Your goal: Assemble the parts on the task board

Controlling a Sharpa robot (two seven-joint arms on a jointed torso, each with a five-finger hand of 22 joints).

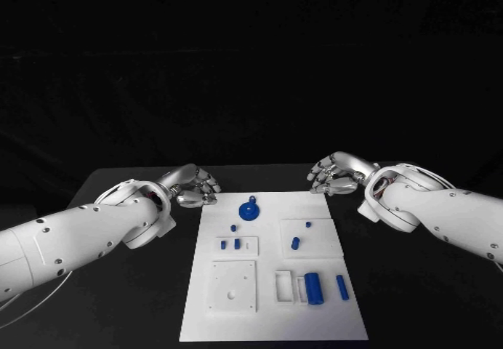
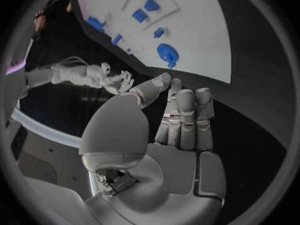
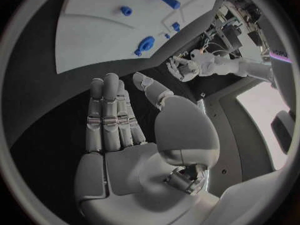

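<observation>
Both hands empty, fingers extended: left hand (image 1: 189, 186) off task board (image 1: 270, 320) far-left corner, right hand (image 1: 336, 175) off far-right, both over counter (image 1: 126, 291). Round blue part (image 1: 248, 211) lies far centre on board, cylinder (image 1: 313, 288) near right. Judged: nothing assembled; approach round part from above, slowly.
</observation>
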